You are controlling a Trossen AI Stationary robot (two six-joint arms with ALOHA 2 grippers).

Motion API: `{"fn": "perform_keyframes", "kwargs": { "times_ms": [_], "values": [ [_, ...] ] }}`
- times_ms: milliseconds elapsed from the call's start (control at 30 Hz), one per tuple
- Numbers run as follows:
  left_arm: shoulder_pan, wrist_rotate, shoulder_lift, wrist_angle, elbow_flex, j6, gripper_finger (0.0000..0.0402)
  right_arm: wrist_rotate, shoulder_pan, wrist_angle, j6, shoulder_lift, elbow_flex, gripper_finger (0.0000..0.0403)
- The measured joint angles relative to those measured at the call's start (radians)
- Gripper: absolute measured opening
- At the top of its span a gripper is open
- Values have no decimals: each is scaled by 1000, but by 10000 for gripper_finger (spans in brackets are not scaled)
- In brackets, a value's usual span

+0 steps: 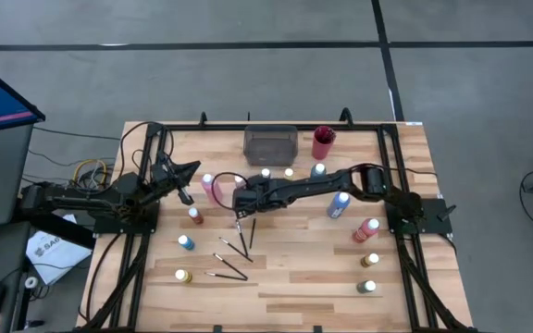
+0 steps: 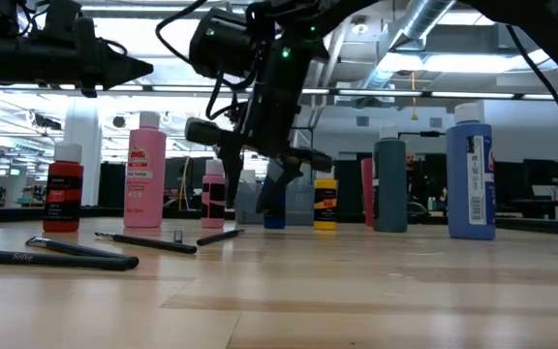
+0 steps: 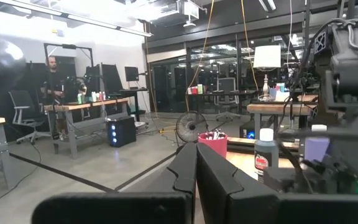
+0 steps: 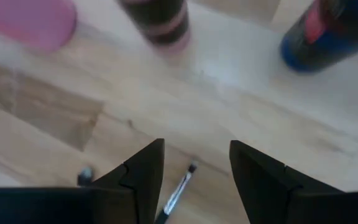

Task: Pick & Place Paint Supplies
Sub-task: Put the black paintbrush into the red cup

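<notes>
Several thin dark-handled brushes [image 1: 232, 248] lie flat on the wooden table [image 1: 285, 296]. Small paint bottles stand around them: pink [image 1: 209, 188], blue [image 1: 185, 242], yellow [image 1: 183, 276]. My right gripper [image 4: 194, 146] points steeply down over the brushes, just above the table, open. One brush [image 4: 180, 188] lies on the wood between its two fingers, untouched. In the low view the right gripper [image 2: 255, 189] hangs in front of the bottles. My left gripper [image 3: 196, 148] is shut and waits raised at the table's left side [image 1: 191, 170].
A grey tray [image 1: 270, 143] and a red cup [image 1: 323, 141] stand at the far edge. More bottles stand on the right: blue [image 1: 339, 205], red [image 1: 366, 228] and two near the front right [image 1: 368, 275]. Bare wood lies along the near edge.
</notes>
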Motion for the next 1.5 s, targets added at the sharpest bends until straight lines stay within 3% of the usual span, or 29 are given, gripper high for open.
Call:
{"fn": "perform_keyframes", "kwargs": {
  "times_ms": [567,1267,1500],
  "values": [
    [0,0,0,0,0,0,3,-51,9,129,49,-8,-126,166],
    [0,0,0,0,0,0,3,-84,20,68,15,-5,-128,10],
    [0,0,0,0,0,0,3,-110,23,27,13,-14,-129,2]
  ]
}}
